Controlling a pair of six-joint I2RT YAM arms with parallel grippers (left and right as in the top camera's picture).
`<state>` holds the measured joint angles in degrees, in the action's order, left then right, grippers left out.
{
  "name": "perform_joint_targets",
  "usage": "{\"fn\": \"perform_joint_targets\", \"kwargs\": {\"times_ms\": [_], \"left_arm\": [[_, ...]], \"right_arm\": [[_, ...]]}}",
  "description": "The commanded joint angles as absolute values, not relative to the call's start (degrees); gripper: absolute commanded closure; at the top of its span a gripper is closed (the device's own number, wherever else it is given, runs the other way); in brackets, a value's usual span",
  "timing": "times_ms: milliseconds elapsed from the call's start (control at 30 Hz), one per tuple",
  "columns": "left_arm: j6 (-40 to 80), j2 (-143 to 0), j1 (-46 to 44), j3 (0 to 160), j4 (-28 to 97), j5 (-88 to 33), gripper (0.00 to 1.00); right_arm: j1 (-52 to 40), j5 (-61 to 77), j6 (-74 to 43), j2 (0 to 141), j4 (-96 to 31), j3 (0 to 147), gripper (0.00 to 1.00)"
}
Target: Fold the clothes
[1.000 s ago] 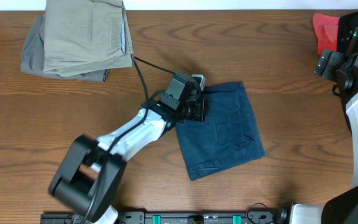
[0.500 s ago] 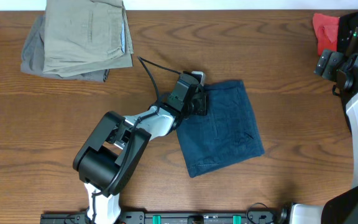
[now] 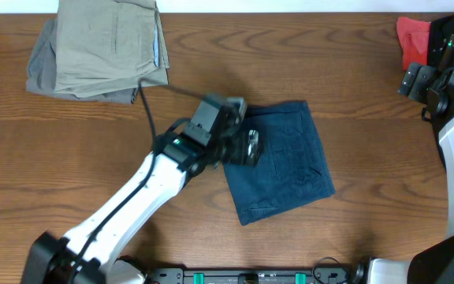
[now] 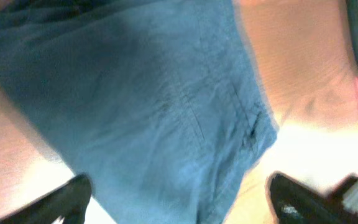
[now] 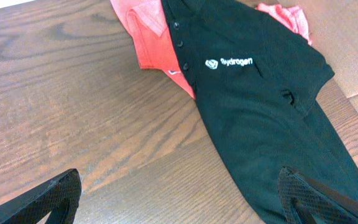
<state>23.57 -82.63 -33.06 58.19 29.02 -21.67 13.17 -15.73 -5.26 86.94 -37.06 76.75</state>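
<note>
Left gripper, spread and empty, over navy shorts.
All layers at the edge are to be pinched together, so the fold is kept.

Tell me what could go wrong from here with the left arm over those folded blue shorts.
1. The left gripper is open over the navy shorts, near their left edge; closing on just the top layer could pull the fold apart.
2. The arm's black cable runs right by the corner of the khaki pile; a wide swing might snag and disturb that stack.
</note>
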Motion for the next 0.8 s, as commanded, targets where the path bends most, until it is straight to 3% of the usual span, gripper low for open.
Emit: {"fn": "perform_joint_targets", "kwargs": {"times_ms": [0, 167, 233, 267, 300, 367, 433, 767], "left_arm": [[23.4, -81.8, -33.3, 57.8, 36.2, -23.7, 0.02], [23.9, -83.7, -36.9, 53.5, 40.0, -30.5, 0.04], [25.9, -85.1, -38.9, 51.6, 37.6, -30.5, 0.13], [26.6, -85.7, -39.7, 50.8, 36.1, -30.5, 0.21], [27.3, -86.3, -40.6, 49.9, 34.3, -30.5, 0.35], [28.9, -87.9, -42.0, 49.0, 31.2, -30.5, 0.71], [29.5, -89.9, -43.2, 48.8, 28.6, -30.5, 0.87], [30.8, -101.1, -44.9, 48.8, 25.4, -30.5, 0.94]], "right_arm": [[13.4, -16.4, -5.7, 87.2, -37.1, 76.8, 0.01], [13.4, -16.4, -5.7, 87.2, -37.1, 76.8, 0.01], [13.5, -16.4, -5.7, 87.2, -37.1, 76.8, 0.01], [13.5, -16.4, -5.7, 87.2, -37.1, 76.8, 0.01], [13.5, -16.4, -5.7, 87.2, -37.1, 76.8, 0.01], [13.4, -16.4, -5.7, 87.2, -37.1, 76.8, 0.01], [13.4, -16.4, -5.7, 87.2, -37.1, 76.8, 0.01], [13.4, -16.4, -5.7, 87.2, -37.1, 76.8, 0.01]]}}
